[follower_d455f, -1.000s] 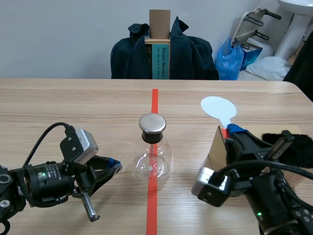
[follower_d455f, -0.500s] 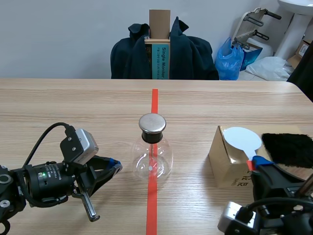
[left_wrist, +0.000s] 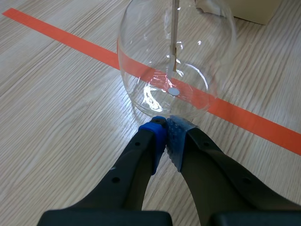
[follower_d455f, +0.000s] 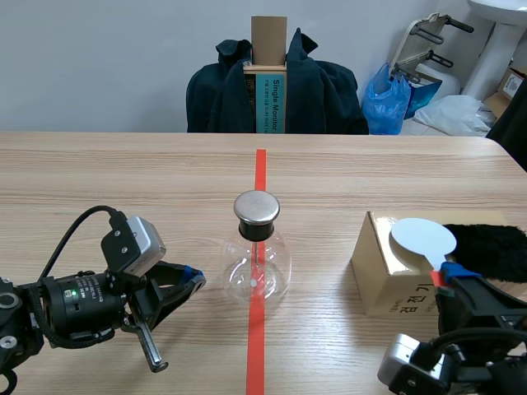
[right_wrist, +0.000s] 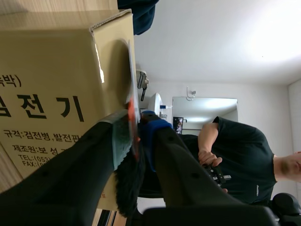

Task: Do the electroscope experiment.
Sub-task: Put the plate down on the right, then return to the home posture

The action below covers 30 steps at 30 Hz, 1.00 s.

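Note:
The electroscope, a round glass flask [follower_d455f: 256,267] with a metal cap [follower_d455f: 256,207], stands on the orange tape line mid-table. My left gripper [follower_d455f: 195,278] rests low on the table just left of it, shut on nothing. In the left wrist view its fingertips [left_wrist: 165,128] meet right at the flask's [left_wrist: 176,56] base; a thin rod and foil show inside. My right gripper [follower_d455f: 449,276] is at the lower right, shut on the red handle of a white round paddle [follower_d455f: 422,239], whose disc hangs over the cardboard box [follower_d455f: 385,280]. The right wrist view shows the gripper [right_wrist: 135,134] clamping the paddle edge-on beside the box [right_wrist: 56,94].
A black fur cloth [follower_d455f: 492,251] lies on the box's right side, close to the paddle. A chair with a dark coat [follower_d455f: 276,90] stands beyond the far table edge. A person [right_wrist: 235,155] stands behind, seen in the right wrist view. Bare wood lies around the flask.
The right arm carried the paddle right and toward the near edge, from left of the box to over it beside the fur. The left arm and flask stayed still.

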Each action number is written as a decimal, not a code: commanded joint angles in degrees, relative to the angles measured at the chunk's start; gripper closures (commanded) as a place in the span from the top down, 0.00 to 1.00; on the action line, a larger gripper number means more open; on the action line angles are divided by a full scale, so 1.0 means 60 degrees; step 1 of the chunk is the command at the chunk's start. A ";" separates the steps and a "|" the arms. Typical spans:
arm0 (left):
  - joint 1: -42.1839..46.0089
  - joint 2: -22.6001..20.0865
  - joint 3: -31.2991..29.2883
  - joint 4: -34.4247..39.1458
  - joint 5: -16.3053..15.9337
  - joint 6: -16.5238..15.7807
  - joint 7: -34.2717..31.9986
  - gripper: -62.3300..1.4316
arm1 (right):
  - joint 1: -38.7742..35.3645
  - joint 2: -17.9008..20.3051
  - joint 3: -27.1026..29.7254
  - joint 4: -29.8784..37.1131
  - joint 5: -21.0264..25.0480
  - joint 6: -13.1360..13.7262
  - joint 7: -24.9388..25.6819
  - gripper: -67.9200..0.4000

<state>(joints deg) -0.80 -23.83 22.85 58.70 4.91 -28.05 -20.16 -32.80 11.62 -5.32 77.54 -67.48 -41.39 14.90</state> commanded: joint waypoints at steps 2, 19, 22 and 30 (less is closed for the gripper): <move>-0.0047 0.0000 -0.0080 0.0157 -0.0127 0.0011 -0.0131 0.05 | -0.0262 0.0066 0.0018 0.0208 0.0040 -0.0579 0.0044 0.26; 0.1778 -0.0907 -0.0874 0.2590 -0.0146 0.0011 -0.0120 0.05 | -0.0933 0.0484 0.0270 0.0211 0.1268 -0.0579 0.0634 0.88; 0.2699 -0.1264 -0.1406 0.3504 -0.0368 0.0011 -0.0124 0.05 | -0.1457 0.1045 0.0353 0.0211 0.2634 -0.0579 0.1716 0.88; 0.5512 -0.1643 -0.3129 0.6011 -0.0798 0.0000 -0.0022 0.34 | -0.2594 0.3089 0.0342 0.0976 0.8255 0.1439 0.4805 0.88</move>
<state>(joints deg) 31.44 -33.82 4.40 94.02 0.99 -28.12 -19.59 -48.99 28.27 -3.86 80.07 -19.29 -31.70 42.37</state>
